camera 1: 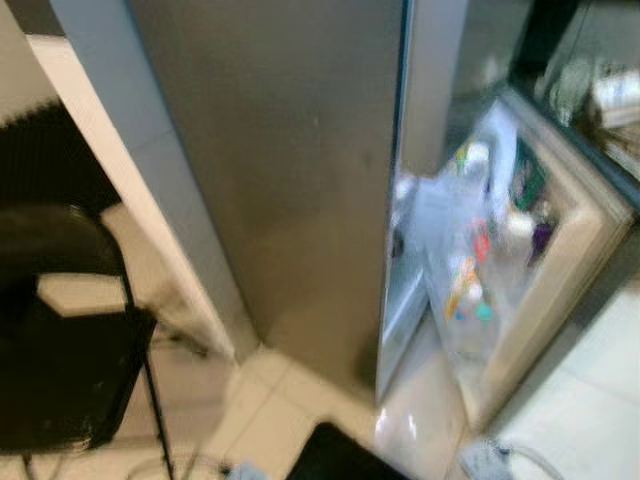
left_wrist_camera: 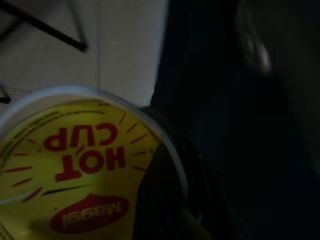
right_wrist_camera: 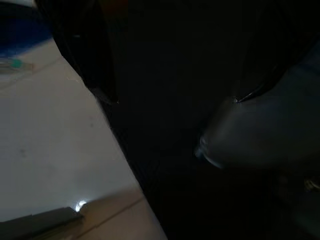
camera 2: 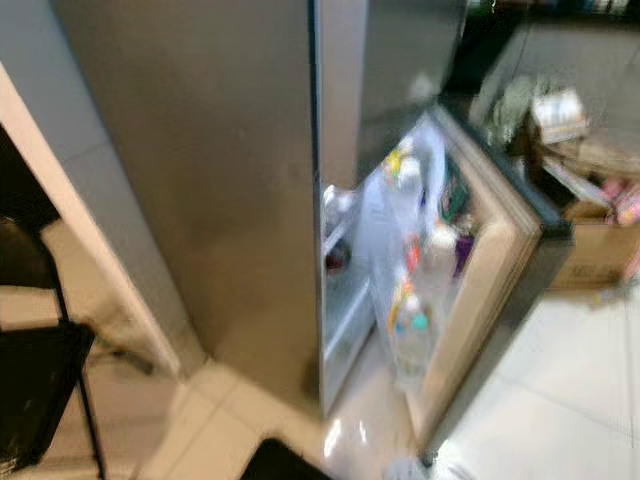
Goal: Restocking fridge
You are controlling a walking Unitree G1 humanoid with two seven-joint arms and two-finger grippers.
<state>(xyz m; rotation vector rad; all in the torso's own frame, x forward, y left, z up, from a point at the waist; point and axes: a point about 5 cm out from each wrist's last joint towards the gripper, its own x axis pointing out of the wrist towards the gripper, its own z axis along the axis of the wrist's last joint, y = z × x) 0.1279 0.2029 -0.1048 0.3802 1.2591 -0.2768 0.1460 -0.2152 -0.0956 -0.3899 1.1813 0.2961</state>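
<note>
Nearest me is the noodle cup (left_wrist_camera: pixel 75 175), yellow lid toward my left wrist, my left gripper (left_wrist_camera: pixel 170 200) clamped on it low at my side for carrying. I can't tell how my right jaws stand. Ahead on the right, the fridge (camera 1: pixel 290 180) has its door (camera 1: pixel 540 250) swung open, bottles (camera 2: pixel 410 320) in the racks. Pale tiled floor (camera 1: pixel 600 400); a black chair (camera 1: pixel 60 330) near left.

Pale tile floor (camera 1: pixel 590 400), blk chair (camera 1: pixel 60 330), cardboard box (camera 2: pixel 590 250)
</note>
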